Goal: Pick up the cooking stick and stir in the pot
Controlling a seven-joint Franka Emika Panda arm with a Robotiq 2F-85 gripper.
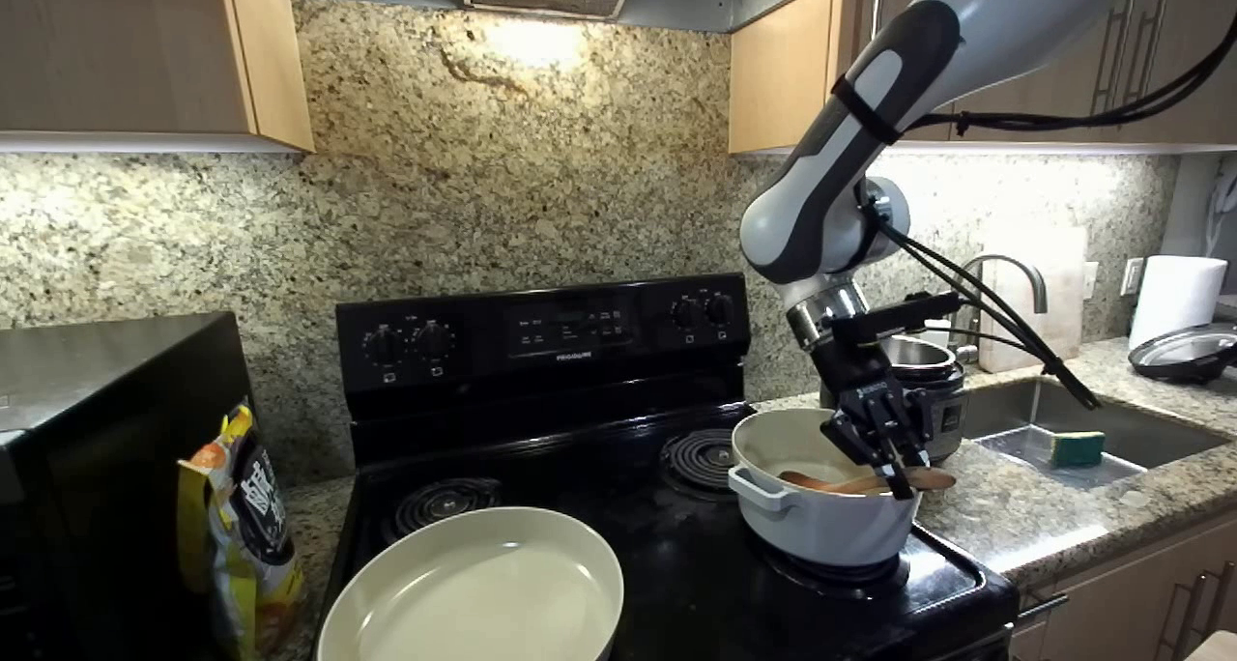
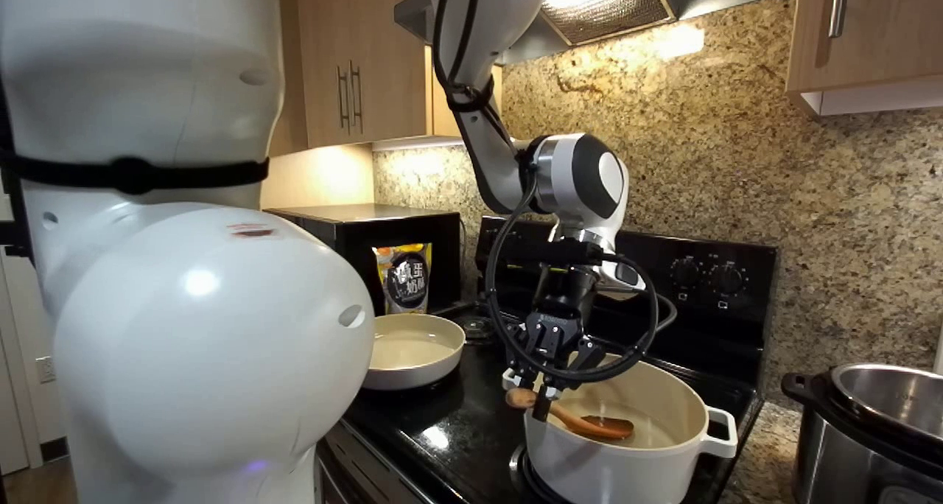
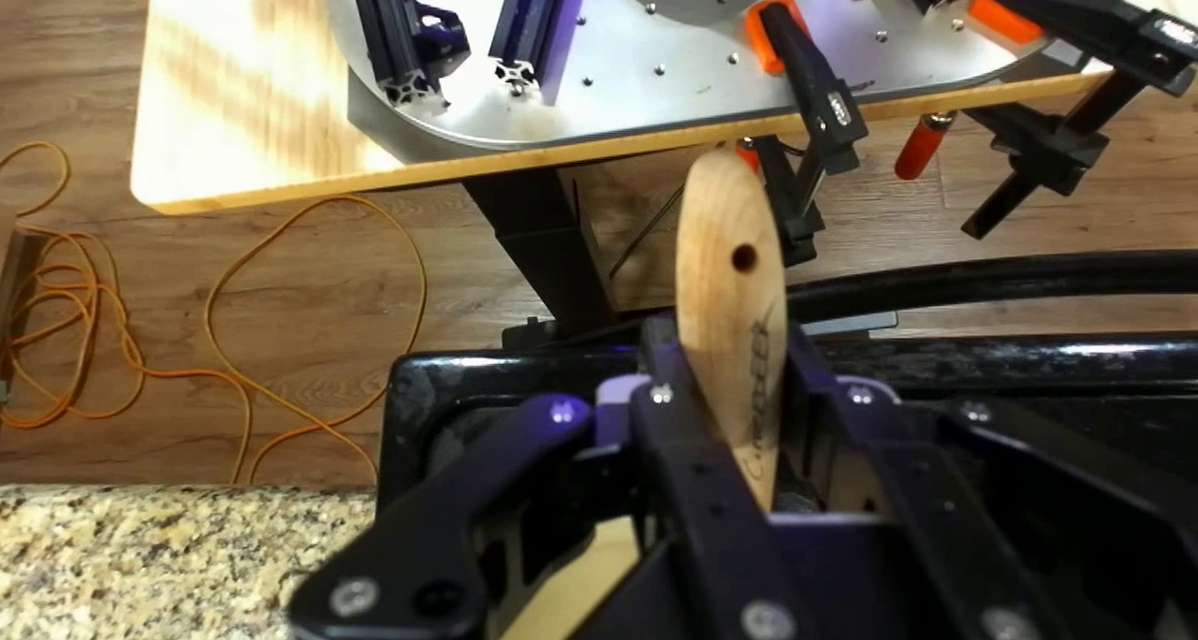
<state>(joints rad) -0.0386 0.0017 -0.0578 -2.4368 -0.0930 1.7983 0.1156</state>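
At the pot [image 1: 826, 528], the light-brown wooden cooking stick [image 3: 728, 312] bears dark lettering [image 3: 759, 369].

FRIGIDAIRE [image 1: 574, 358] marks the stove panel [image 1: 543, 337], Chinese characters [image 2: 411, 275] the bag [image 2: 404, 281].

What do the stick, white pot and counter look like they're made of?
The stick looks like smooth, matte wood, from its faint grain. The white pot is perhaps coated metal, satin; its even color hides what's beneath. The counter seems polished granite, or imitation, from its speckles and glare.
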